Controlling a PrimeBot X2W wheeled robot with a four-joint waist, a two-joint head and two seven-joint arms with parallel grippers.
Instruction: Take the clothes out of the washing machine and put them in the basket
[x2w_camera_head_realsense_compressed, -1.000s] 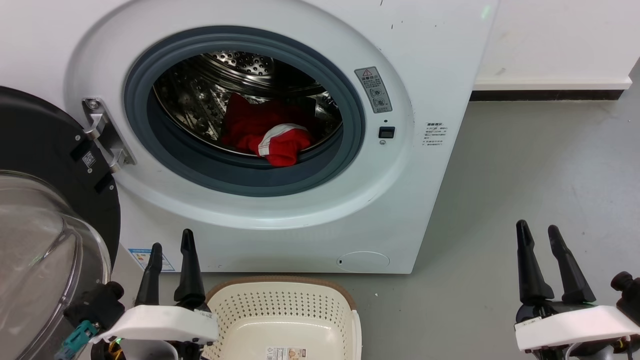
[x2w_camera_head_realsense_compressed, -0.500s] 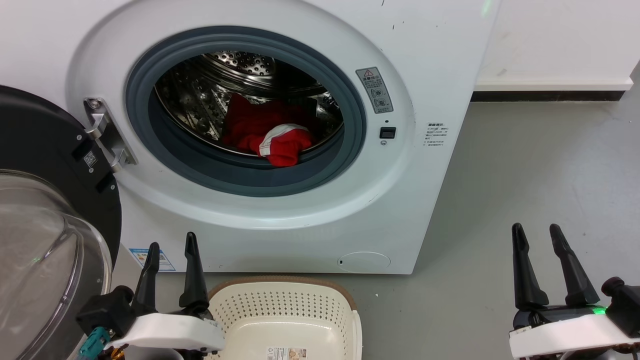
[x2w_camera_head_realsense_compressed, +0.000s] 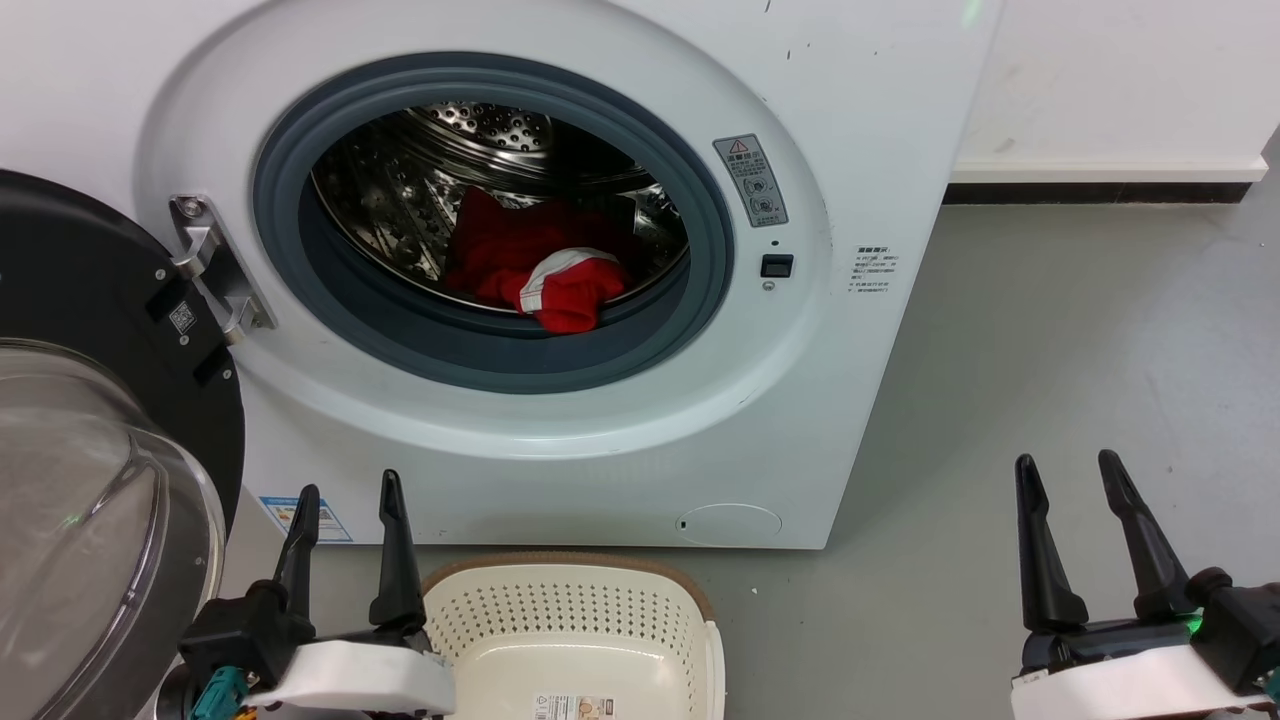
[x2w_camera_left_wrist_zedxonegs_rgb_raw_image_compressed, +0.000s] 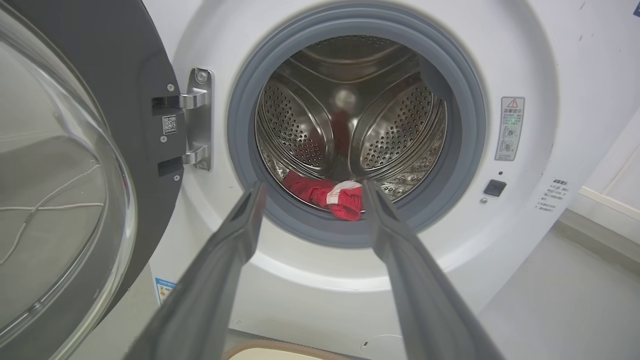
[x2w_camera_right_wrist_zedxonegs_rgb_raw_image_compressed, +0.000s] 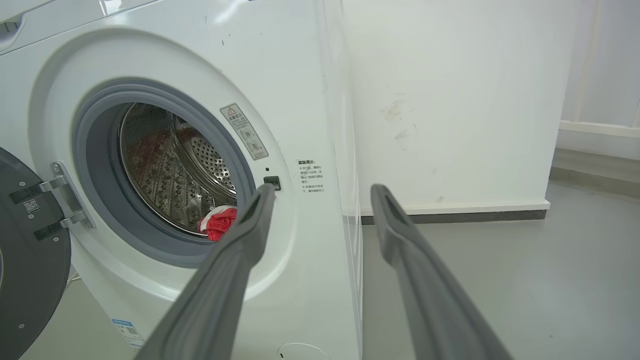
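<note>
Red clothes (x2w_camera_head_realsense_compressed: 545, 265) with a white stripe lie in the steel drum of the white washing machine (x2w_camera_head_realsense_compressed: 860, 120), one fold hanging onto the grey gasket; they also show in the wrist views (x2w_camera_left_wrist_zedxonegs_rgb_raw_image_compressed: 330, 195) (x2w_camera_right_wrist_zedxonegs_rgb_raw_image_compressed: 218, 223). The cream basket (x2w_camera_head_realsense_compressed: 570, 640) stands on the floor right below the porthole, with nothing in it but a paper label. My left gripper (x2w_camera_head_realsense_compressed: 345, 490) is open and empty, low at the basket's left corner. My right gripper (x2w_camera_head_realsense_compressed: 1068, 468) is open and empty over the floor, right of the machine.
The black-rimmed glass door (x2w_camera_head_realsense_compressed: 90, 470) stands swung open at the left, close beside my left gripper. Grey floor (x2w_camera_head_realsense_compressed: 1080, 330) stretches to the right of the machine, up to a white wall with a dark baseboard (x2w_camera_head_realsense_compressed: 1090, 188).
Both grippers have moved slightly in the head view, the left one shifting a little right and the right one a little left. The clothes and basket have not moved.
</note>
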